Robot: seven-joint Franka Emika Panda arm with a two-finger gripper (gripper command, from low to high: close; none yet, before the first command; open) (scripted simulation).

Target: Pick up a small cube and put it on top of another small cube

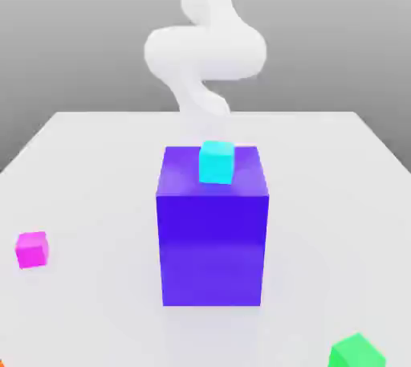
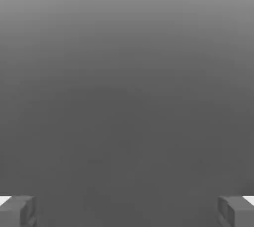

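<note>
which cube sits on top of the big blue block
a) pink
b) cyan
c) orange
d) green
b: the cyan cube rests on the top face of the blue block, while the pink cube and green cube lie on the table.

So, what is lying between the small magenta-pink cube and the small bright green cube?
In the exterior view, the big blue-purple block stands between the magenta-pink cube and the green cube.

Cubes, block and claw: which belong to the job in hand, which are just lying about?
Job:
- magenta cube
- claw
- a second small cube, which one unclear

Apparently lying about:
- large blue-purple block
- cyan cube on it
- green cube
</note>
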